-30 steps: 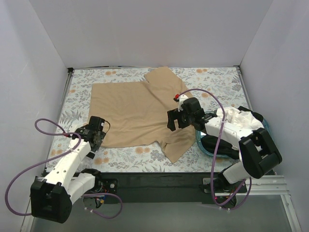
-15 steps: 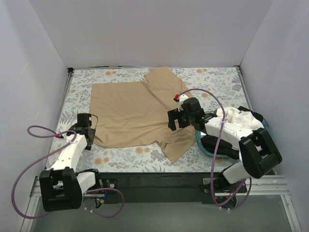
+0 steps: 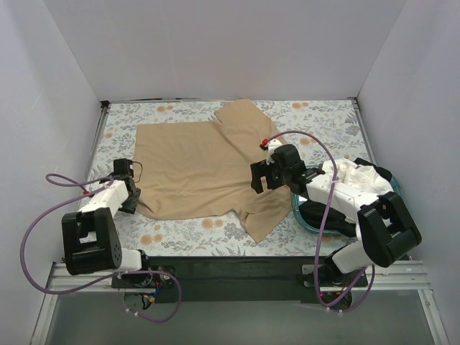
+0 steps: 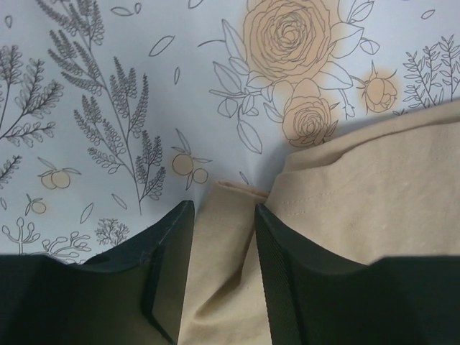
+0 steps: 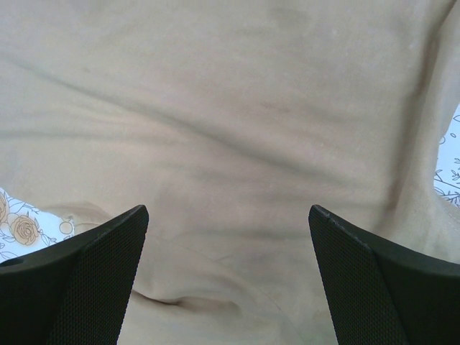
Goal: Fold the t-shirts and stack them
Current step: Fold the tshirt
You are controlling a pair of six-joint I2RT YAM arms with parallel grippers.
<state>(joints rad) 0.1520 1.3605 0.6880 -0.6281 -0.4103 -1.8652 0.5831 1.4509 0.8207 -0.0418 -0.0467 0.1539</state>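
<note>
The tan t-shirt (image 3: 194,165) lies spread flat on the flowered table, its near right sleeve trailing toward the front. My left gripper (image 3: 131,201) sits at the shirt's near left corner. In the left wrist view its jaws (image 4: 224,208) stand partly closed, a gap still between them, with the corner of the tan cloth (image 4: 359,187) lying in that gap. My right gripper (image 3: 256,180) hovers wide open over the shirt's right side, and mostly tan cloth (image 5: 230,108) shows below its fingers (image 5: 228,215). A white t-shirt (image 3: 352,172) and a black t-shirt (image 3: 316,212) lie bunched in the basin.
A teal round basin (image 3: 297,210) stands at the right under my right arm. White walls close the table in on three sides. Purple cables loop from both arms. A black rail runs along the near edge.
My left arm has swung left and back, bringing its gripper onto the shirt's near left corner, and its jaws have narrowed around the cloth. The right arm has not moved.
</note>
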